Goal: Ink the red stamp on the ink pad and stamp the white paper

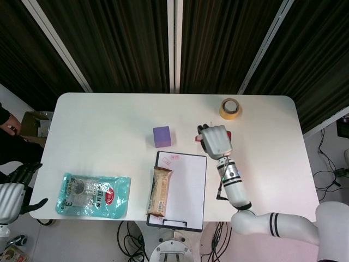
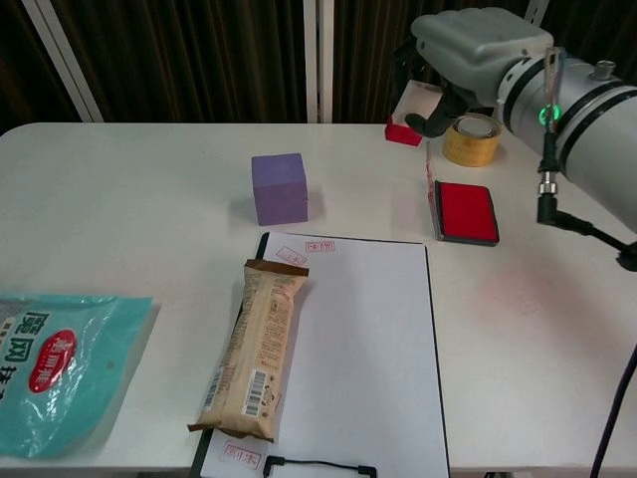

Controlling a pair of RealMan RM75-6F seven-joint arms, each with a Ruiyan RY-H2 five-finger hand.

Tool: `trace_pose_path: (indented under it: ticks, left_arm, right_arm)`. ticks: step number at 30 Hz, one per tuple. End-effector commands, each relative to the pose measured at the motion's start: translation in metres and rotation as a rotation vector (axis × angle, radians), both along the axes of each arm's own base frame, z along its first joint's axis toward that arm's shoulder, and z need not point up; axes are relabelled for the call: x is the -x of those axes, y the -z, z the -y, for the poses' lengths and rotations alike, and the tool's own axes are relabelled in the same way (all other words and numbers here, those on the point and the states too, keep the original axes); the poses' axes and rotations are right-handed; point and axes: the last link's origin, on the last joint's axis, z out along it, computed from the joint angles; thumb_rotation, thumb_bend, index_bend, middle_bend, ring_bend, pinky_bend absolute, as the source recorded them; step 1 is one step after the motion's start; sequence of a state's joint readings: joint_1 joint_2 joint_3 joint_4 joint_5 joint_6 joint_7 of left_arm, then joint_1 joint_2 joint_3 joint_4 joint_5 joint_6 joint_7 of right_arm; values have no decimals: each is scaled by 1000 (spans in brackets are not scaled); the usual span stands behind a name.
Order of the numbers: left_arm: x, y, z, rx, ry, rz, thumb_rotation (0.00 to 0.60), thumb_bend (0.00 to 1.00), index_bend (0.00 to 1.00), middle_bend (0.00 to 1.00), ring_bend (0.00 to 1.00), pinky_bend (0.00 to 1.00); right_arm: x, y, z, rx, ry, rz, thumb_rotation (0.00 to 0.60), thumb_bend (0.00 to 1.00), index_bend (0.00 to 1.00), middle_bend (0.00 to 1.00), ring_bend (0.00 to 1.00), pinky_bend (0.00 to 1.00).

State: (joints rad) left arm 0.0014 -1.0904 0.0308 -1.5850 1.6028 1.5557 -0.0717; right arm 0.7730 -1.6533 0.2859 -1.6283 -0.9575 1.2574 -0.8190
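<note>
A white table [image 1: 109,125] with rounded corners is seen from above, set before dark slatted wall panels [image 1: 120,43] divided by pale strips. Cables [image 1: 327,169] are strewn on the floor past the table's right edge.

The right hand [image 2: 478,45] is raised above the table near the far right part, its fingers curled around the red stamp [image 2: 403,130], of which a white upper part and a red base are seen in the chest view. In the head view the right hand [image 1: 215,139] covers most of the ink pad [image 1: 227,134], so only a sliver of red is visible there; in the chest view the ink pad [image 2: 465,212] is seen open and flat on the table, with its lid edge to the left.

The white paper [image 1: 182,188] lies on a clipboard at the near edge, with faint red marks near its far left corner. A snack bar [image 1: 160,191] rests partly over the paper's left edge. A purple cube [image 1: 162,136] sits just beyond the paper, a roll of tape [image 1: 230,108] near the far right corner, and a teal packet [image 1: 92,195] near the near left corner.

The left hand [image 1: 13,188] is cut off by the left border beside the table, with dark fingers apart and nothing visibly held.
</note>
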Motion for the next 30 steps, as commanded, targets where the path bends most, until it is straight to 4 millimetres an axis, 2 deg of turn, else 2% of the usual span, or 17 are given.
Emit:
trace_pose_path:
  ticks: [1, 5, 8, 15, 20, 30]
  left_arm:
    - [-2, 4, -1, 7, 1, 1, 600, 0, 149, 150, 122, 248]
    - [-4, 10, -4, 21, 3, 2, 600, 0, 150, 150, 122, 248]
    - [-5, 12, -6, 26, 6, 4, 600, 0, 149, 150, 121, 248]
    - [-5, 13, -6, 26, 9, 2, 600, 0, 149, 150, 122, 248]
    - [-5, 12, -5, 24, 7, 1, 600, 0, 149, 150, 121, 248]
    - [-3, 11, -4, 23, 4, 4, 600, 0, 150, 150, 122, 248]
  right_arm:
    - [43, -34, -16, 30, 40, 20, 600, 543, 1000, 921, 940, 979]
    - [84, -52, -31, 33, 82, -13, 600, 543, 1000, 921, 939, 979]
    - [110, -55, -43, 14, 116, -49, 600, 543, 1000, 921, 940, 979]
    - [152, -36, -66, -73, 172, -129, 600, 544, 1000, 921, 940, 979]
    - [162, -17, -77, -136, 169, -124, 600, 543, 1000, 921, 940, 979]
    - [159, 8, -89, -163, 102, -128, 600, 538, 1000, 916, 940, 979]
